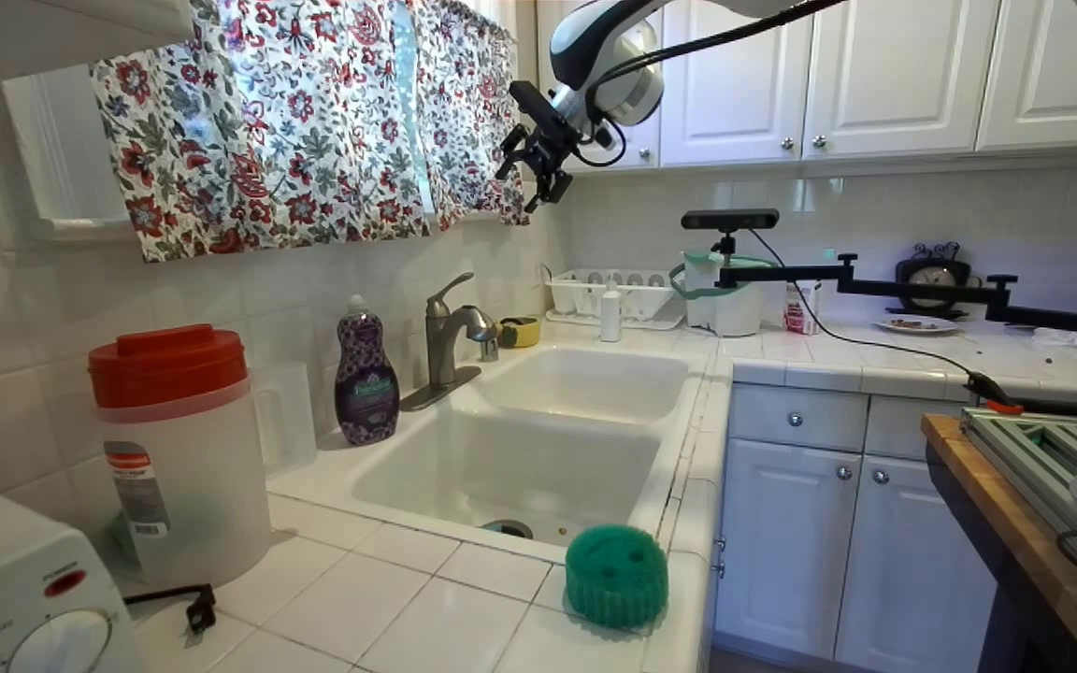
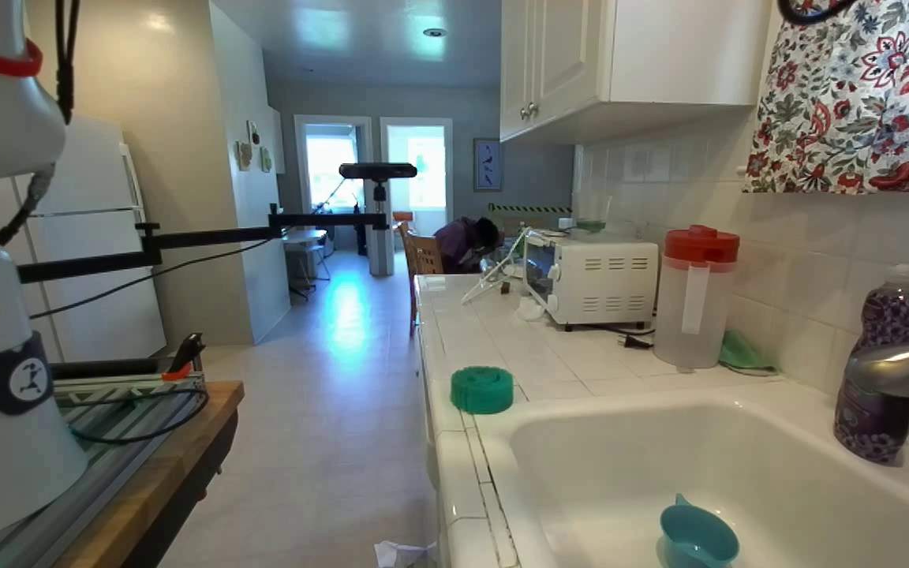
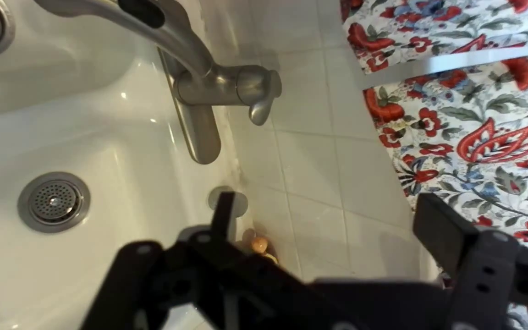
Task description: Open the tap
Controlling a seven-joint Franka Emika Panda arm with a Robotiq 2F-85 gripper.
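Observation:
The tap [image 1: 442, 346] is a grey-silver faucet standing at the back of the white double sink. Its lever handle [image 1: 452, 288] sits on top and slants upward, with the curved spout over the sink. Only the spout shows at the right edge of an exterior view [image 2: 900, 369]. In the wrist view the whole lever and body of the tap [image 3: 209, 85] show at the top, ahead of the fingers. My gripper [image 1: 517, 190] is high above and beyond the tap, in front of the curtain, apart from it. In the wrist view its fingers [image 3: 326, 206] are wide open with nothing between them.
A dark purple soap bottle [image 1: 366, 374] stands close beside the tap. A red-lidded container [image 1: 179, 458], a green sponge-like disc [image 1: 616, 575] and a yellow object [image 1: 520, 332] are on the counter. A blue cup [image 2: 697, 536] is in the sink. The floral curtain [image 1: 286, 131] hangs behind.

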